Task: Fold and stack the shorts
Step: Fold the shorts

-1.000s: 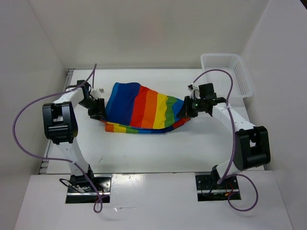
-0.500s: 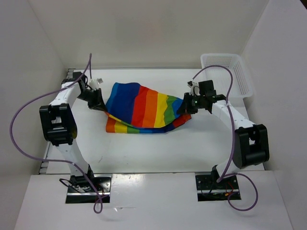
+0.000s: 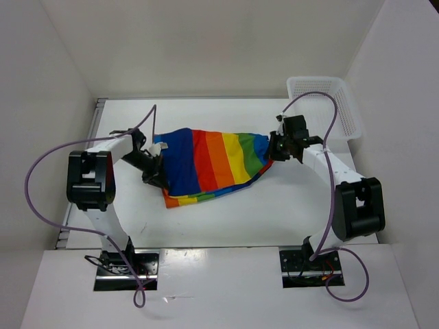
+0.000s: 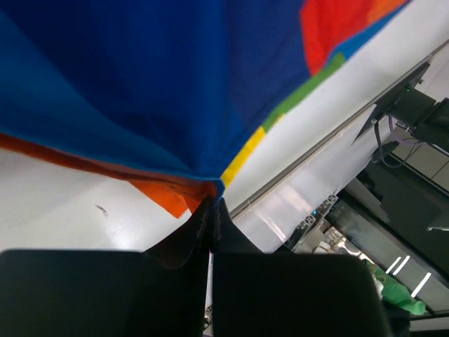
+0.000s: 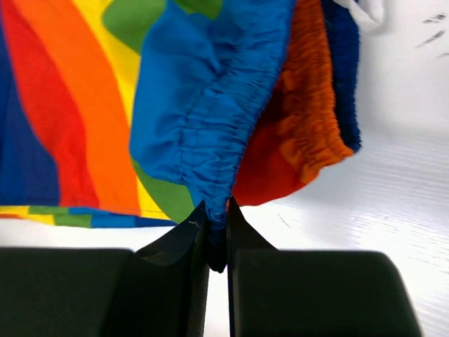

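Observation:
The rainbow-striped shorts (image 3: 212, 161) hang stretched between both grippers above the table's middle, blue at the left, green at the right. My left gripper (image 3: 161, 179) is shut on the shorts' lower left corner; in the left wrist view (image 4: 212, 203) its jaws pinch the blue hem (image 4: 210, 184). My right gripper (image 3: 272, 149) is shut on the gathered blue waistband at the right end; in the right wrist view (image 5: 216, 210) the fabric (image 5: 210, 126) sits between its jaws.
A white plastic mesh basket (image 3: 322, 106) stands at the back right corner of the white table (image 3: 226, 219). White walls enclose the table at the left, back and right.
My left gripper has swung right with its corner, carrying the blue end toward the near side. The shorts now hang flatter and more stretched. My right gripper has moved slightly toward the back.

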Available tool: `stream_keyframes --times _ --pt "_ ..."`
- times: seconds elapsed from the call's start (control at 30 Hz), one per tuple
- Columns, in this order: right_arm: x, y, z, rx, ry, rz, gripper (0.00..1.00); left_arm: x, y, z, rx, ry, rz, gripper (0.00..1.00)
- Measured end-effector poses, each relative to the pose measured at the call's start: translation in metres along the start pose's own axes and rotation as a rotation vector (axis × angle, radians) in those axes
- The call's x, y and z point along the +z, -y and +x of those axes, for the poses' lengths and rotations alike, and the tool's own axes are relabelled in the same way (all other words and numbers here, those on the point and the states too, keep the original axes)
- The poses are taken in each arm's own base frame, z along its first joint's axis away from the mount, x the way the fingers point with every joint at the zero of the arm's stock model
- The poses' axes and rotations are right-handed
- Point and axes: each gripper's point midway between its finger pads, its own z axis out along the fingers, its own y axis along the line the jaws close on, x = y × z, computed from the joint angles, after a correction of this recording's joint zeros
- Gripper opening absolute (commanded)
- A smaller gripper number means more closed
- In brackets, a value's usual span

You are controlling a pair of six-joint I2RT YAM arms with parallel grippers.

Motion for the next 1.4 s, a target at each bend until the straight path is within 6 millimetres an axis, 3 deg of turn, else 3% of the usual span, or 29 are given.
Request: stream_keyframes --times 0.13,0.37,0.47,0.5,0.53,0.57,0.63,0.83,1.0,1.17,1.23,1.37,1.4 --pt "0.004 0.012 0.007 0.004 -0.003 0.049 0.00 0.015 -0.008 0.003 -0.029 -0.060 -0.003 0.02" --pt "0.006 0.027 0.005 -0.005 0.023 0.128 0.04 0.056 0.003 0.024 0.026 -0.221 -0.030 0.05" --pt "0.005 0.035 -0.002 -0.028 0.046 0.172 0.23 0.064 -0.003 0.027 0.039 -0.246 -0.067 0.05" --pt "0.005 0.037 -0.005 -0.031 0.054 0.184 0.35 0.065 -0.009 0.026 0.043 -0.245 -0.093 0.05" --pt "0.004 0.040 -0.009 -0.044 0.066 0.204 0.62 0.066 -0.013 0.024 0.042 -0.241 -0.106 0.05" --pt "0.004 0.041 -0.014 -0.043 0.080 0.218 0.69 0.065 -0.014 0.024 0.040 -0.241 -0.111 0.05" --pt "0.003 0.046 -0.024 -0.065 0.110 0.250 0.81 0.065 -0.015 0.024 0.040 -0.241 -0.117 0.05" --pt "0.012 0.055 -0.029 -0.104 0.118 0.280 0.91 0.064 -0.016 0.023 0.041 -0.241 -0.124 0.05" --pt "0.041 0.064 -0.012 -0.108 0.033 0.277 0.93 0.064 -0.015 0.024 0.044 -0.243 -0.129 0.06" --pt "0.054 0.063 -0.002 -0.103 -0.012 0.245 0.93 0.063 -0.016 0.024 0.052 -0.243 -0.140 0.06" --pt "0.060 0.060 -0.002 -0.101 -0.020 0.226 0.88 0.063 -0.016 0.024 0.053 -0.244 -0.144 0.06" --pt "0.074 0.057 -0.005 -0.099 -0.024 0.195 0.41 0.063 -0.016 0.025 0.052 -0.246 -0.148 0.06" --pt "0.076 0.057 -0.006 -0.099 -0.025 0.192 0.24 0.063 -0.017 0.025 0.052 -0.246 -0.149 0.06"
